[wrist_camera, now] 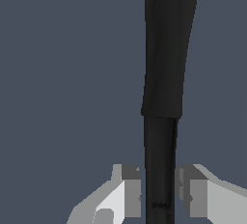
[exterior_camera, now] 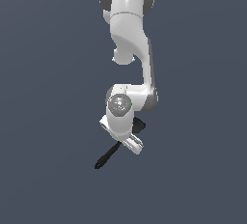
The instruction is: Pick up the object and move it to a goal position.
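The spatula [exterior_camera: 107,156] lay slantwise on the worktop [exterior_camera: 48,121], its handle end toward the exterior view's left, its shaft between the fingers [wrist_camera: 126,194] of the claw [wrist_camera: 160,196].

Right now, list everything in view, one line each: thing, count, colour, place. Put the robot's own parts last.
spatula: one, black, on the floor under the gripper, handle tip pointing toward the exterior view's lower left; in the wrist view its handle runs between the fingers.
floor: one, dark blue-grey, flat surface filling the background.
arm: one, white with grey joints, reaching down from the top of the exterior view.
gripper: one, white and grey, a finger on each side of the spatula handle, with slim gaps showing.
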Controlling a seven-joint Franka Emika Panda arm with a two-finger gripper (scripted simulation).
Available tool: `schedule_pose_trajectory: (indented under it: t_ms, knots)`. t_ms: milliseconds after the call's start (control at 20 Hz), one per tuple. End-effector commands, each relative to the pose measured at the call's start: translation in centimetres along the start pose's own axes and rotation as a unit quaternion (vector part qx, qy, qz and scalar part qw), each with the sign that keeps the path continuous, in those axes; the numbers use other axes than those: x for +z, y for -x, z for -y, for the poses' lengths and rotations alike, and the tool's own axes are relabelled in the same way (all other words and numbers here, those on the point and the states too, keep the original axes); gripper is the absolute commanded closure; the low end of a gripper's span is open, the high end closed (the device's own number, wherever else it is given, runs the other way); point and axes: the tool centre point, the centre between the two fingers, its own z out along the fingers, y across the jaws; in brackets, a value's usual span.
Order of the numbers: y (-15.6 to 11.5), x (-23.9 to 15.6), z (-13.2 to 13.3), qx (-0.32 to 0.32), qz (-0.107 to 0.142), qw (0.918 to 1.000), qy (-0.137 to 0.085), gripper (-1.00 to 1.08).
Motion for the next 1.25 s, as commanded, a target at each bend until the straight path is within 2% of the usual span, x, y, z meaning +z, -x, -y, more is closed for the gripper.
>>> schedule_pose_trajectory:
  t_ms: [0, 750, 1000, 1200]
  knots:
    - [-0.8, -1.2, -1.9, 0.001, -0.001, 1.0, -0.001, 1.08]
    - [-6.5, -9.5, -16.1, 0.001, -0.001, 1.0, -0.001, 1.08]
    - [-7.7, -11.1, -18.6, 0.001, -0.001, 1.0, -0.001, 1.08]
    - [-8.1, -11.4, -19.2, 0.0, -0.002, 1.0, -0.001, 1.08]
